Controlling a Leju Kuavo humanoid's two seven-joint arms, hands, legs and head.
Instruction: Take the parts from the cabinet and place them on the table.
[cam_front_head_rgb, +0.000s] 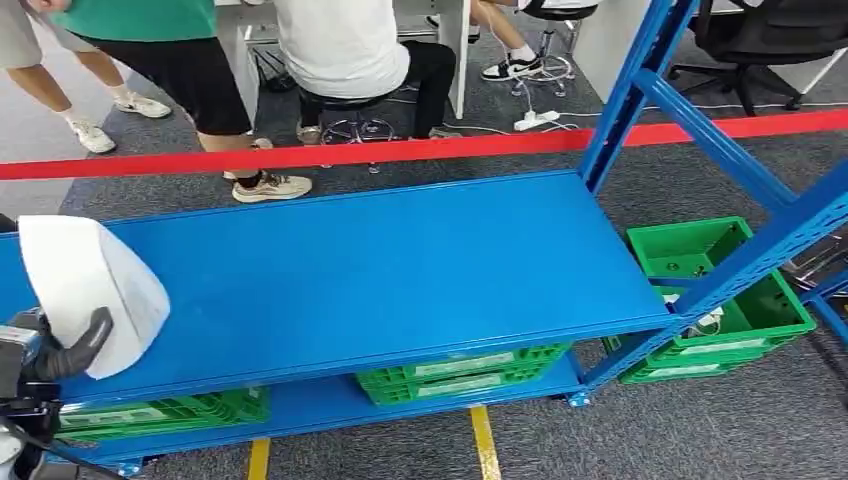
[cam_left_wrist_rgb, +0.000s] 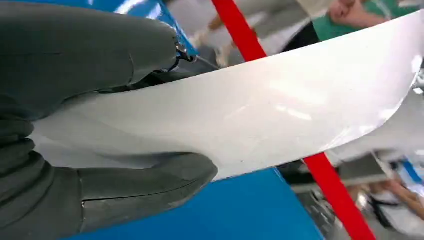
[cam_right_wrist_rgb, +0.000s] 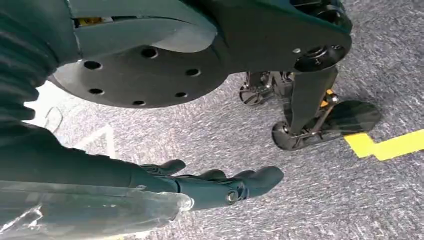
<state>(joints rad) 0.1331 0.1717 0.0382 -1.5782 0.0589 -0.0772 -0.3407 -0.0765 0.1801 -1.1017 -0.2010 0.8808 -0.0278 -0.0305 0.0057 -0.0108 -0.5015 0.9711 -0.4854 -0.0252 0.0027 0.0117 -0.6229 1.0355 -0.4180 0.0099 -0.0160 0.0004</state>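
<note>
Here left hand (cam_front_head_rgb: 50, 355) grips white part (cam_front_head_rgb: 95, 290) upright

Red tape (cam_front_head_rgb: 400, 152) across aisle, ppl's legs (cam_front_head_rgb: 190, 80) behind, grey carpet (cam_front_head_rgb: 700, 420)

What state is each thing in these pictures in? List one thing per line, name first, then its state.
White part: held above the shelf's left end by the left robot hand.
Right robot hand: empty, fingers apart, hanging over the carpet.
Blue shelf: top board bare.
Green crates: stacked on the lower board.
Green crate: on the floor beside the shelf, open-topped.
Red tape: stretched across behind the shelf.
</note>
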